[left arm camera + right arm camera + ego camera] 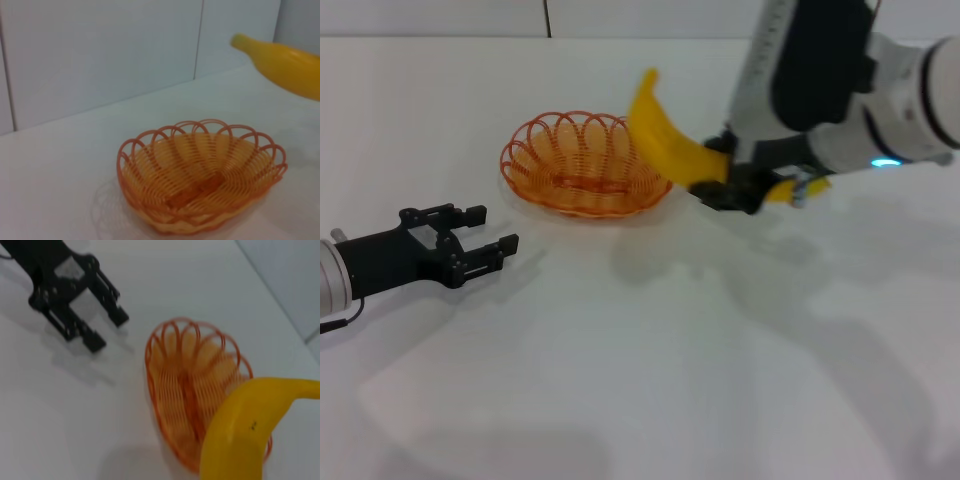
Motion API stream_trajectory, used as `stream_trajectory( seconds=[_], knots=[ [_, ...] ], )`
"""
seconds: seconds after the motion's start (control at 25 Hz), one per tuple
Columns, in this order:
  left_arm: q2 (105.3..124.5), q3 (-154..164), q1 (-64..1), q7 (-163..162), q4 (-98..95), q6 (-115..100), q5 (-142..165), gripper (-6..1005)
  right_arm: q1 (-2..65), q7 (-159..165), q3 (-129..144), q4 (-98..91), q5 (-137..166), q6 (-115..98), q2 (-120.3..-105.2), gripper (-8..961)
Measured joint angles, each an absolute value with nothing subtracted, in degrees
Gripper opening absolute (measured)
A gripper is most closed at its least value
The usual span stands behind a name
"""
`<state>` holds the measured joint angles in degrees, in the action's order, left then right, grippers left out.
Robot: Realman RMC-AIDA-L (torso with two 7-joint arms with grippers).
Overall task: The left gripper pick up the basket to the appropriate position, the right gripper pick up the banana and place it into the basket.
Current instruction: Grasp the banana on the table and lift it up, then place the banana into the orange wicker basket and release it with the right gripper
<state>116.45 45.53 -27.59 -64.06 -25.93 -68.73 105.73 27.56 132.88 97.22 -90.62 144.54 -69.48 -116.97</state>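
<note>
Banana [665,140]: bright yellow, curved, held clear of the counter [640,380] at upper centre-right of the head view. One pointed tip rises up and toward the frame's left, over the right-hand rim of the basket [582,165]; the other end pokes out past the right end effector [745,188]. In the left wrist view it enters at upper right [285,62], above and beyond the basket. In the right wrist view it fills the lower right [250,427], overlapping the basket's near rim.

Right end effector: black, upper right of the head view, fingers clamped on the banana near its lower part. Silver-white arm behind it.

Basket: orange wire, oval, scalloped rim, see-through. Sits on the counter at upper centre of the head view, nothing inside. Centre-bottom in the left wrist view [200,180]; centre in the right wrist view [192,385].

Left end effector [485,235]: black, middle left of the head view, low over the counter, fingers apart and holding nothing. Points toward the basket, well apart from it. Also seen at upper left of the right wrist view [107,330].

Counter: white, plain; pale panelled wall [100,50] behind.
</note>
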Motion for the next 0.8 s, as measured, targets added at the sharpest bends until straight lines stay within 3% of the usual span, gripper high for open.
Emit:
stream_trajectory(
  seconds=[0.8],
  knots=[
    [116.63,47.02,-28.37,-64.35,-25.75,-68.73,105.37,642,41.39,133.14,112.38,-68.19,144.32,-44.48,-117.36,500]
  ],
)
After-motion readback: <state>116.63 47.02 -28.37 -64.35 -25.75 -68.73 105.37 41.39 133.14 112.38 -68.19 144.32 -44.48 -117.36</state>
